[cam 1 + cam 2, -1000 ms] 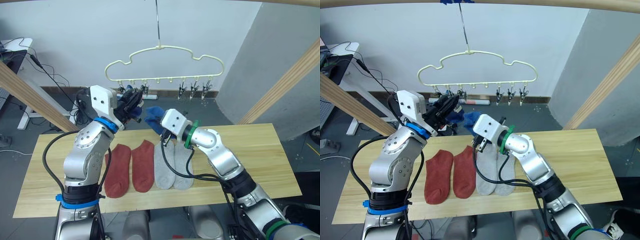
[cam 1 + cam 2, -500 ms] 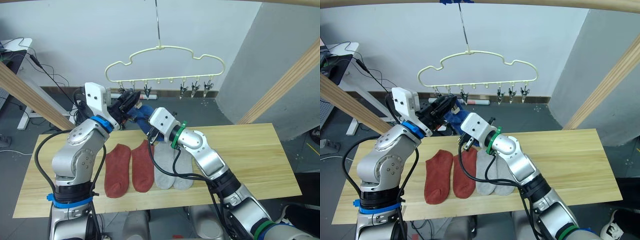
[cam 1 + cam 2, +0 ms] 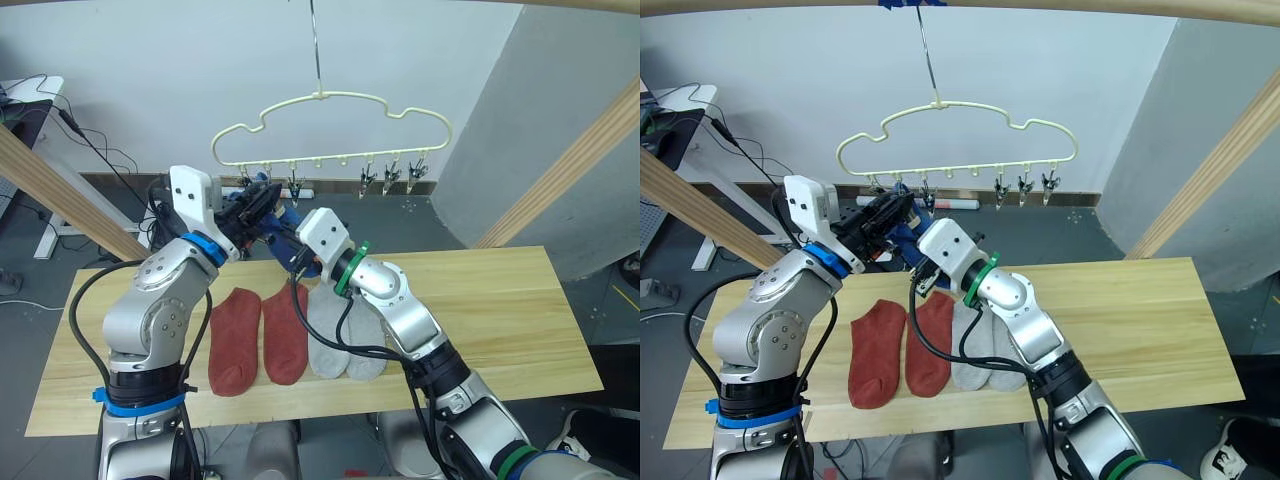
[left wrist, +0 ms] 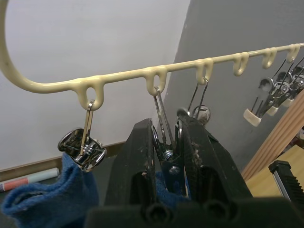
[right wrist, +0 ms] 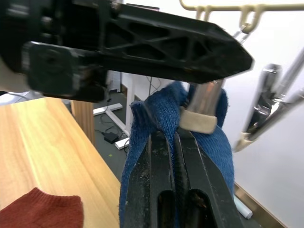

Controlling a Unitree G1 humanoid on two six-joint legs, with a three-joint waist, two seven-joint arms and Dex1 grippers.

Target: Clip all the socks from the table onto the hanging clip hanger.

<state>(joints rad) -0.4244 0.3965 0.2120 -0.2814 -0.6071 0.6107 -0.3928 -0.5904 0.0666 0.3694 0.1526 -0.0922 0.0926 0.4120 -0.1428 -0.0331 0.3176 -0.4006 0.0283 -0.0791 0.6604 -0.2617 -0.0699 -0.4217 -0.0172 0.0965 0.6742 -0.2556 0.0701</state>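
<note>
My left gripper (image 3: 262, 198) is shut on a metal clip (image 4: 164, 137) of the pale-yellow clip hanger (image 3: 330, 98), the second clip from its left end. My right gripper (image 5: 173, 142) is shut on a blue sock (image 5: 209, 142) and holds it up against that clip, right under the left fingers. Another blue sock (image 4: 45, 197) hangs from the first clip. On the table (image 3: 500, 300) lie two rust-red socks (image 3: 236, 342) (image 3: 286, 330) and two light grey socks (image 3: 326, 340) (image 3: 366, 348), side by side.
Several free clips (image 3: 390, 172) hang on the hanger's right half. Thick wooden frame poles slant at the left (image 3: 60, 190) and right (image 3: 570, 170). Cables and a desk are on the floor beyond the table's far left.
My right gripper has carried the blue sock up and to the left, from over the grey socks to the clip. The left gripper shifted slightly left, then stayed on the clip.
</note>
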